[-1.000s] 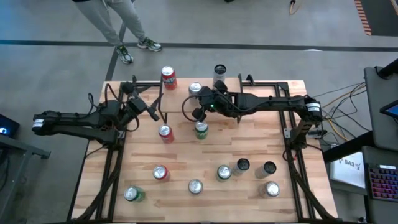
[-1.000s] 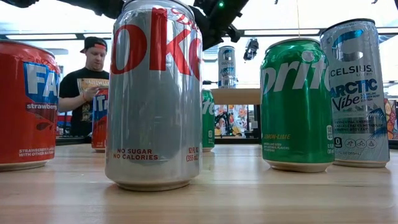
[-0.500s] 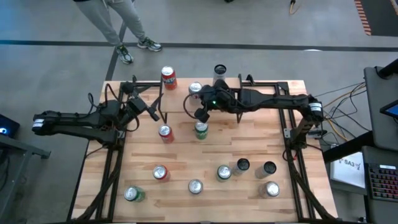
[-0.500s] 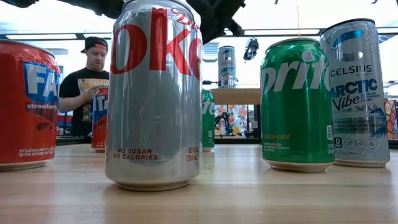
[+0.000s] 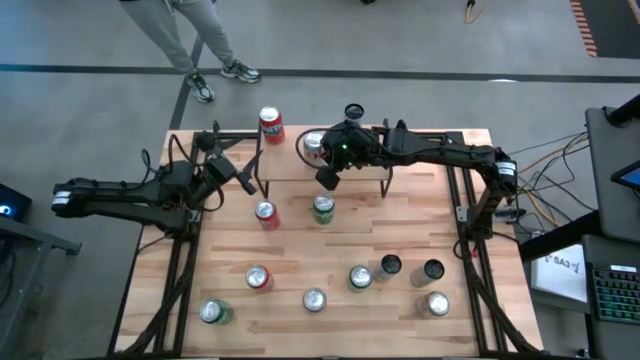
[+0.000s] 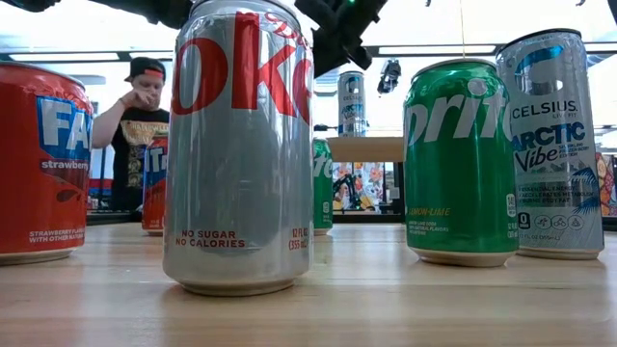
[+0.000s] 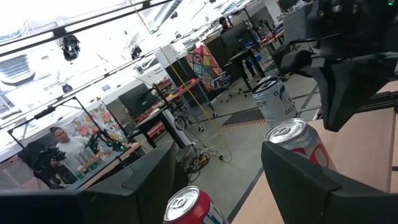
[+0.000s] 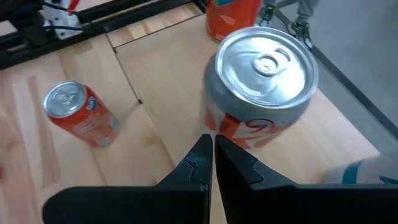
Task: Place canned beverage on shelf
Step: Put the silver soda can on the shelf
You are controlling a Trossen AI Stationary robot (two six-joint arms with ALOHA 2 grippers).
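The shelf point(image 5: 350, 168) stands at the table's far middle. On its board stand a silver can with red lettering point(image 5: 313, 145) point(image 8: 261, 87), a red-orange can point(image 5: 271, 124) at its far left corner and a tall silver-white can point(image 5: 353, 113) at the far edge. My right gripper point(image 5: 326, 176) point(image 8: 211, 146) is shut on nothing. It hangs raised over the shelf's near edge, slanting down toward the silver can and a little short of it. My left gripper point(image 5: 238, 176) point(image 7: 214, 168) waits open and raised at the table's left, pointing toward the shelf.
A red can point(image 5: 265, 212) and a green can point(image 5: 323, 207) stand on the table just in front of the shelf. Several more cans point(image 5: 314, 299) stand along the near half. A person's legs point(image 5: 190, 40) show beyond the far edge.
My right gripper has turned a little, almost in place. It has stayed shut. The cans on the shelf have not moved.
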